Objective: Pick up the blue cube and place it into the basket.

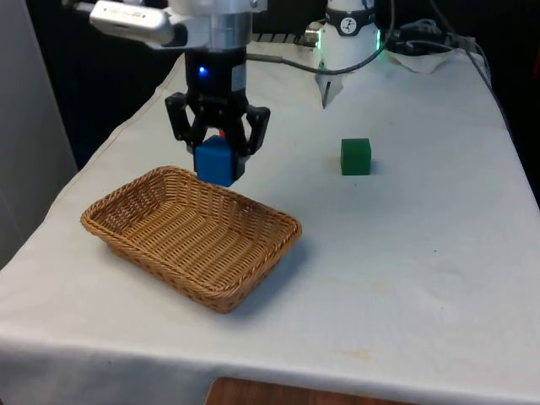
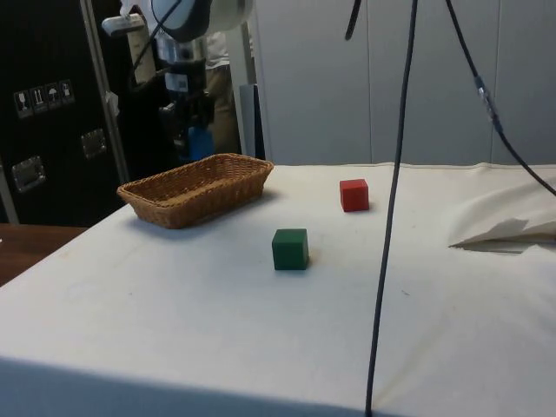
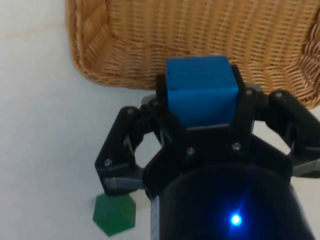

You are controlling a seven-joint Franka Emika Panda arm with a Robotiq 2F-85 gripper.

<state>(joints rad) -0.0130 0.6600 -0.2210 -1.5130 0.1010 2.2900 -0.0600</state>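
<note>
The blue cube (image 1: 214,160) hangs in the air, clamped between the fingers of my black gripper (image 1: 216,150). It hovers just above the far rim of the wicker basket (image 1: 181,245), which lies on the white cloth at the front view's left. In the side view the gripper (image 2: 193,137) holds the cube (image 2: 199,143) behind the basket (image 2: 198,187). From the wrist, the cube (image 3: 200,90) sits between the two fingers, with the basket's rim (image 3: 150,60) right beneath it.
A green cube (image 1: 355,156) stands on the cloth at the front view's right of the basket. A red cube (image 2: 354,195) sits farther back, partly hidden behind the gripper in the front view. A black cable (image 2: 391,217) hangs across the side view.
</note>
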